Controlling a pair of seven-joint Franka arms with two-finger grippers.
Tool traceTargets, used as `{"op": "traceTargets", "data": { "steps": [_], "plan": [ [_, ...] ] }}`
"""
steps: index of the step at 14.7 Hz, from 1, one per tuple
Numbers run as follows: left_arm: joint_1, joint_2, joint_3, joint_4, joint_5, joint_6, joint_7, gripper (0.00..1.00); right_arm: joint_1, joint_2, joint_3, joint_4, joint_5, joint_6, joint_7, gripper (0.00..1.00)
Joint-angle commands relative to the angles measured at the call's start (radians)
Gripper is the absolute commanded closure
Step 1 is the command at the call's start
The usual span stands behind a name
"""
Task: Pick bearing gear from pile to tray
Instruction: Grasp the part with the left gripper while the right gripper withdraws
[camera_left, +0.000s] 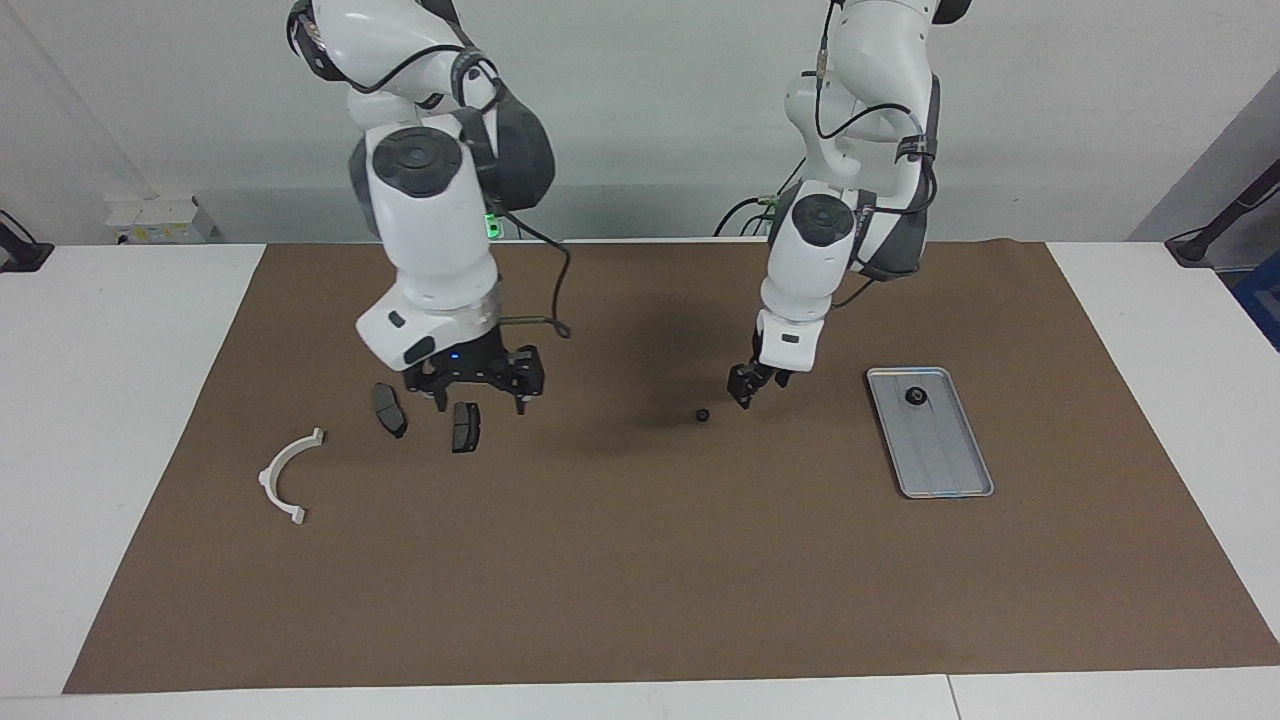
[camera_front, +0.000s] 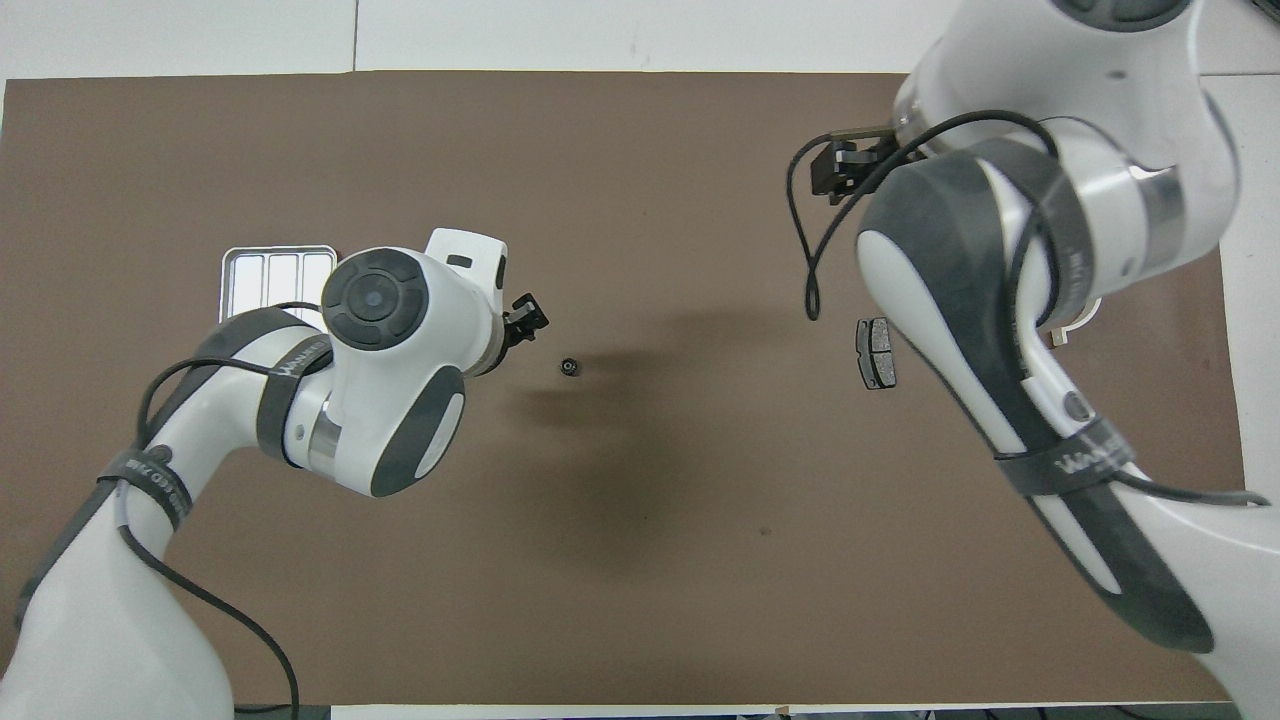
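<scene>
A small black bearing gear (camera_left: 703, 414) lies alone on the brown mat and also shows in the overhead view (camera_front: 569, 367). My left gripper (camera_left: 745, 393) hangs low just beside it, on the tray's side, and shows in the overhead view too (camera_front: 527, 322). The silver tray (camera_left: 945, 455) lies toward the left arm's end, with one black round piece (camera_left: 915, 396) in its end nearer the robots. My right gripper (camera_left: 480, 398) is open and empty, high over two dark brake pads (camera_left: 390, 410) (camera_left: 465, 427). A white half-ring bracket (camera_left: 287, 475) lies farther from the robots.
The brown mat (camera_left: 640, 560) covers most of the white table. In the overhead view my left arm hides most of the tray (camera_front: 272, 272), and my right arm hides one brake pad and most of the bracket; the other pad (camera_front: 877, 352) shows.
</scene>
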Motion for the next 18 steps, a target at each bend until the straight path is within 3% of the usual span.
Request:
{"op": "traceTargets", "data": {
  "steps": [1,6,13,18],
  "plan": [
    [-0.068,0.117,0.020,0.076,0.030,0.031,-0.063,0.32,-0.095,-0.038,0.018,-0.032,0.013,-0.018,-0.214,0.00],
    [-0.097,0.152,0.020,0.061,0.047,0.062,-0.098,0.33,-0.169,-0.062,0.016,-0.041,0.011,-0.042,-0.305,0.00],
    [-0.112,0.155,0.020,0.050,0.047,0.097,-0.114,0.48,-0.169,-0.110,0.004,-0.047,0.013,-0.084,-0.343,0.00],
    [-0.114,0.157,0.020,0.042,0.047,0.119,-0.140,0.55,-0.035,-0.254,-0.232,-0.202,0.145,-0.018,-0.440,0.00]
  ]
}}
